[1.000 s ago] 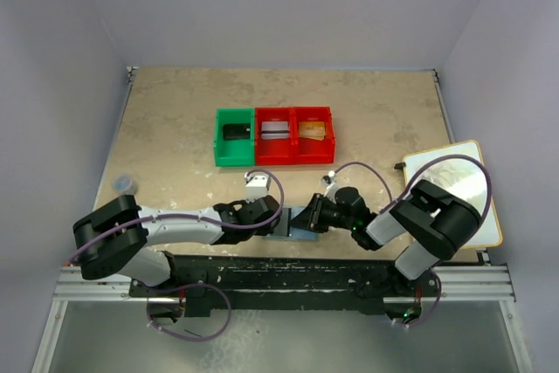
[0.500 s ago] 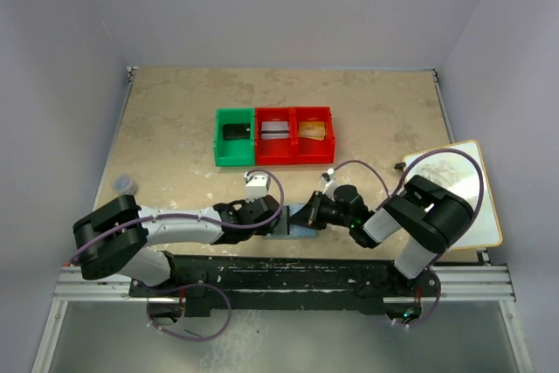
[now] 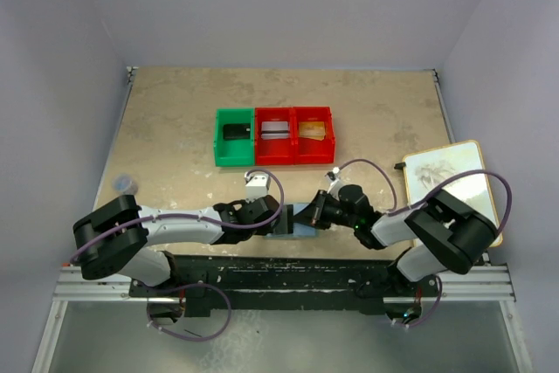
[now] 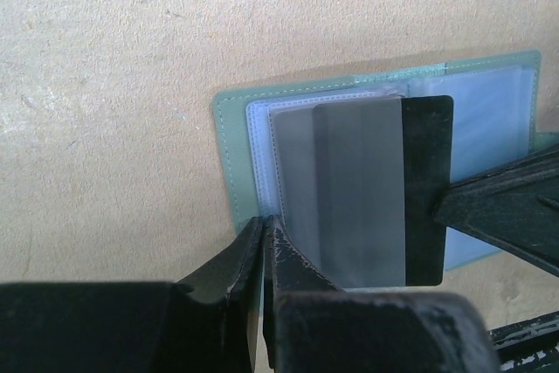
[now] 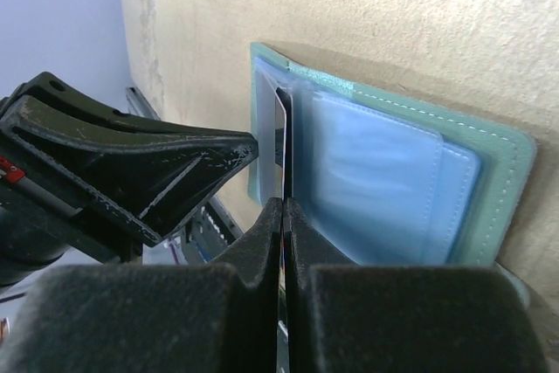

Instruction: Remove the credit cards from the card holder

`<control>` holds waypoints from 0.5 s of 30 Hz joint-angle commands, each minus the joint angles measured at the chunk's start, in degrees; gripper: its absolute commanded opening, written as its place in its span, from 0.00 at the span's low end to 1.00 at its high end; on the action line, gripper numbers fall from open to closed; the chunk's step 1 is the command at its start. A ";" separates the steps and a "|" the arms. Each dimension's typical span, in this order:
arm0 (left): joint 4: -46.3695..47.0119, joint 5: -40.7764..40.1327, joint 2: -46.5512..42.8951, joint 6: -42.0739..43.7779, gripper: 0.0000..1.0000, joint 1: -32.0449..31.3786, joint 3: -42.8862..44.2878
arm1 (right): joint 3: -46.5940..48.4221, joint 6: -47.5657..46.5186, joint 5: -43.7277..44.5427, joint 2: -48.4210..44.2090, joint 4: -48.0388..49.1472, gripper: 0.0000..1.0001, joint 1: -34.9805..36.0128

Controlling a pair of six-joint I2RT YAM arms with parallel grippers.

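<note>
**Card Holder Open, Dark Card Partly Drawn Out**

The card holder [image 4: 236, 163] lies open and flat on the counter [image 3: 175, 120], close to the near edge and between the two pincers. Its light blue cover faces down and its clear sleeves face up.

A dark card [image 4: 428, 189] sits in a left-hand sleeve. The left part of the card shows grey through the plastic. Its right part sticks out bare and black toward the right.

The right pincer [image 5: 283, 211] is clamped narrow on the right edge of this card, which runs edge-on between the two fingers in the right wrist view.

The left pincer [image 4: 265, 233] has its fingers pressed together. The tips meet the near left edge of the holder. The views do not show whether a layer is pinched between them.

Farther back on the counter stands a green bin [image 3: 218, 139], with two red bins [image 3: 294, 137] touching its right side. Each compartment holds one small flat item.

A white framed board [image 3: 445, 168] lies at the right edge of the counter.
</note>
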 commanded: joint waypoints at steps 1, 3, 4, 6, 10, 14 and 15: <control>-0.59 1.04 1.69 0.63 0.00 0.01 0.14 | -0.13 -1.83 2.53 -2.88 -4.53 0.00 -0.62; -0.65 1.04 1.52 0.63 0.00 0.00 0.11 | 0.16 -2.44 3.39 -3.97 -6.88 0.00 -0.64; -0.60 1.04 1.38 0.55 0.00 0.02 0.11 | 0.28 -2.70 3.60 -4.40 -7.59 0.00 -0.73; -0.30 0.96 0.96 0.35 0.00 0.00 -0.05 | 0.73 -3.22 3.94 -4.92 -9.09 0.00 -0.71; 0.02 0.85 -0.29 0.33 0.00 0.00 0.14 | 3.79 -6.17 10.40 -6.98 -19.00 0.00 -0.74; -0.65 -0.79 -2.21 -0.36 0.02 0.00 0.10 | 5.62 -9.10 11.33 -9.77 -25.01 0.00 -0.55; -0.60 -1.10 -2.66 -0.44 0.03 0.00 0.11 | 5.56 -9.19 10.49 -9.86 -24.79 0.00 -0.52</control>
